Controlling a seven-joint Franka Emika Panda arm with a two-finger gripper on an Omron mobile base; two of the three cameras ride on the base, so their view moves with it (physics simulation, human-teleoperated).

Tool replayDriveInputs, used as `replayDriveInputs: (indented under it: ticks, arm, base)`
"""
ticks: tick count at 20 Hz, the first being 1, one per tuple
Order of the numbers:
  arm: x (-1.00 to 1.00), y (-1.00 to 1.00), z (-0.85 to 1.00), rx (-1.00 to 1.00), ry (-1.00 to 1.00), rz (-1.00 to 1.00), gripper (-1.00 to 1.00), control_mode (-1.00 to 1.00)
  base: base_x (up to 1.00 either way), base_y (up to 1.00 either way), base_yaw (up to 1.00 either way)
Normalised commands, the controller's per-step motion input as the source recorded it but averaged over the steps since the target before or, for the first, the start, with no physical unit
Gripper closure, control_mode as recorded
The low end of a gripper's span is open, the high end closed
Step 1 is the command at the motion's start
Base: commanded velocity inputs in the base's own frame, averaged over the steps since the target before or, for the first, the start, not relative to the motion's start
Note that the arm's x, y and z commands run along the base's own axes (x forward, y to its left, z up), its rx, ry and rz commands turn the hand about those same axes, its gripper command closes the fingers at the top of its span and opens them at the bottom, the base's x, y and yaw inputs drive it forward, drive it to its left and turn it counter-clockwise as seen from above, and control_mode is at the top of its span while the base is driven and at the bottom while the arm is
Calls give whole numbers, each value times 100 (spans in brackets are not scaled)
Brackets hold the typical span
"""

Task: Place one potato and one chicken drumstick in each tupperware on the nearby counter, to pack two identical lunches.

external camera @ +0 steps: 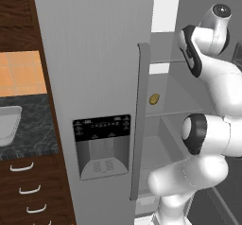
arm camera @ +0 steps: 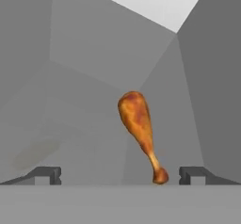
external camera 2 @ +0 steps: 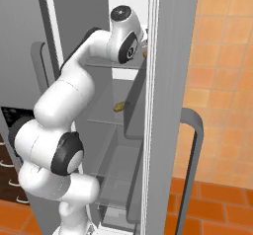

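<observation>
In the hand view, an orange chicken drumstick point(arm camera: 139, 126) lies on a grey fridge shelf, thick end away from me and thin end pointing back between my fingertips, closer to the right one. My gripper point(arm camera: 120, 176) is open, just short of the drumstick, with nothing held. A yellowish potato point(external camera: 154, 99) point(external camera 2: 118, 106) sits on a lower fridge shelf. A sliver of orange point(external camera 2: 145, 54) shows beside my wrist on the upper shelf. One pale tupperware point(external camera: 7, 125) rests on the dark speckled counter point(external camera: 33, 134) at far left.
The closed fridge door with its dispenser point(external camera: 101, 146) and long handle point(external camera: 140, 120) stands between the counter and the open compartment. The open right door point(external camera 2: 168, 105) with its handle point(external camera 2: 195, 150) hems in the arm. Wooden drawers point(external camera: 28, 191) sit under the counter.
</observation>
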Motion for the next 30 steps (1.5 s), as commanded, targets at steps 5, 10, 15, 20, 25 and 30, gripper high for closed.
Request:
replayDriveInputs:
  ticks: [5, 10, 15, 20, 25, 30]
  arm:
    - [59, -20, -8, 0, 5, 0, -100, -100]
    - [59, -13, -15, 0, 7, 0, -100, -100]
    - [59, -10, -21, 0, 9, 0, -100, -100]
    - [-2, -3, -90, 1, 28, 4, 100, -100]
    - [0, -30, -100, 1, 23, 14, 100, -100]
    - [-64, -59, -45, 2, 2, 5, 100, -100]
  base:
    - [0, 0, 0]
    - [0, 0, 0]
    - [0, 0, 0]
    - [0, 0, 0]
    - [0, 0, 0]
    - [0, 0, 0]
